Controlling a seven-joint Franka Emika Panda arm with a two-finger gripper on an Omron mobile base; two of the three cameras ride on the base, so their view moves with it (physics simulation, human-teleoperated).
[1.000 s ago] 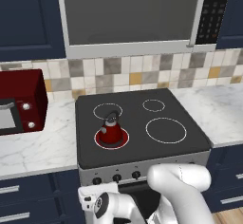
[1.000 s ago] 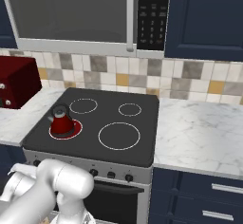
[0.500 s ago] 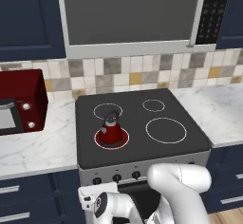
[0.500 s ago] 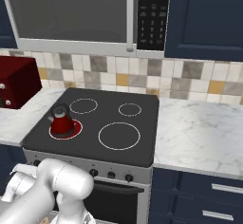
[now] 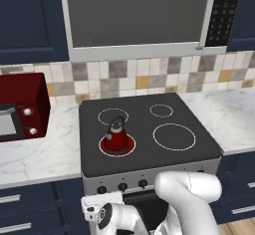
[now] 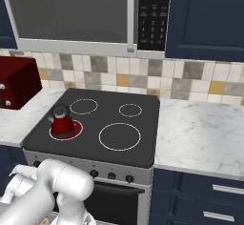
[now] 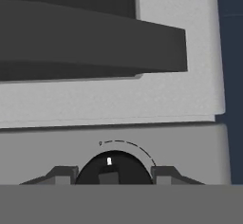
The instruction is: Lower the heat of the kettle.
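The small red kettle (image 5: 117,137) (image 6: 62,122) stands upright on the stove's front left burner, whose ring glows red. In the hand view my gripper (image 7: 114,174) sits at the stove's front panel. Its two dark fingertips (image 7: 61,174) press on either side of a black stove knob (image 7: 114,167), so it is shut on that knob. The knob's white mark points toward the arc printed beside it. A row of knobs (image 5: 122,186) (image 6: 111,175) runs along the front panel, and my white arm bends down in front of them.
A big red toaster oven (image 5: 20,112) stands on the marble counter left of the stove. The dark oven door handle (image 7: 90,42) runs across the hand view, close to the knob. Dark blue drawers (image 6: 209,195) flank the oven.
The arm has barely shifted at the stove front. The kettle stands where it was.
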